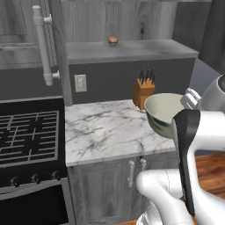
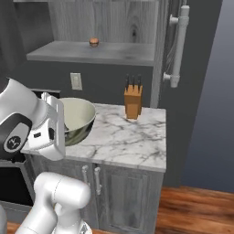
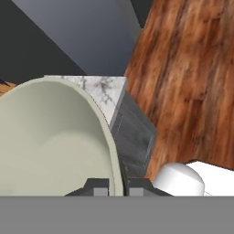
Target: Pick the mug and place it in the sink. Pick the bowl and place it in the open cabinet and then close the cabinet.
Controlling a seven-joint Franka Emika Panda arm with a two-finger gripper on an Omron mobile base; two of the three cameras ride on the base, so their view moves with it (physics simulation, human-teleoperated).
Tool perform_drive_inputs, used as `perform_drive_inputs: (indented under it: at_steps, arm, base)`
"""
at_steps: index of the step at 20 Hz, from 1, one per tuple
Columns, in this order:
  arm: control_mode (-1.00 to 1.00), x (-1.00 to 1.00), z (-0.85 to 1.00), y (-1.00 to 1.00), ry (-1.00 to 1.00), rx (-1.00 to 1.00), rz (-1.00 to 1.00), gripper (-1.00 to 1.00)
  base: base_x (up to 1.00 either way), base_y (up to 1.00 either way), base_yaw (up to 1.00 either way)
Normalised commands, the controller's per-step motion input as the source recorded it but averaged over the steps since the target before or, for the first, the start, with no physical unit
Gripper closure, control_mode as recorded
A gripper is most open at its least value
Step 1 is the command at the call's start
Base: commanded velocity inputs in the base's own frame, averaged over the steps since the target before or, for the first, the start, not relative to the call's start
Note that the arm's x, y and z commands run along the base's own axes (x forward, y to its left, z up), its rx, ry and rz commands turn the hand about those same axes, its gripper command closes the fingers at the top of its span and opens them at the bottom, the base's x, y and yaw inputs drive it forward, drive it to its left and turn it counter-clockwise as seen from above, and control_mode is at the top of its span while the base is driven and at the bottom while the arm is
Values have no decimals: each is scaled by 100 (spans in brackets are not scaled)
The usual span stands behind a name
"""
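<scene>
The jaws (image 3: 112, 186) are clamped on the rim of the bowl (image 3: 50, 141), one finger inside the wall and one outside, seen at the bottom of the hand view. The bowl spreads away from the jaws to one side, its pale inside facing the camera on the hand. In the left base view the bowl (image 1: 162, 112) hangs in the air at the arm's wrist, tipped, above the near right corner of the marble table (image 1: 105, 132); in the right base view the bowl (image 2: 75, 119) hangs over the table's (image 2: 128, 137) left part, clear of the surface.

Below the jaws lie the table's edge, the grey base cabinet doors (image 2: 114, 192) and the wooden floor (image 3: 187, 82).

Farther back than the jaws, on the table by the wall, stands a wooden knife block (image 1: 143, 93) with dark handles. Left of the table is the black stove (image 1: 28, 136).

Above and beyond the jaws is the open cabinet (image 1: 127, 50), with a small round brown thing (image 1: 113, 41) on its shelf. Its door (image 2: 171, 41) is swung out, with a long light-grey bar handle (image 2: 178, 45) on it. A wall socket (image 1: 80, 82) sits under the shelf.
</scene>
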Motion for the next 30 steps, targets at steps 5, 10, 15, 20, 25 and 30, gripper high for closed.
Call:
perform_drive_inputs:
  at_steps: [5, 10, 15, 20, 25, 30]
  arm:
    - [100, 0, 0, 0, 0, 0, 0, 100]
    - [100, 0, 0, 0, 0, 0, 0, 100]
    - [100, 0, 0, 0, 0, 0, 0, 100]
    - [100, 0, 0, 0, 0, 0, 0, 100]
    - [100, 0, 0, 0, 0, 0, 0, 100]
    - [100, 0, 0, 0, 0, 0, 0, 100]
  base:
    - [30, 0, 0]
    - [26, 0, 0]
    - [33, -2, 0]
    - [30, -1, 0]
    - [29, 0, 0]
    - [7, 0, 0]
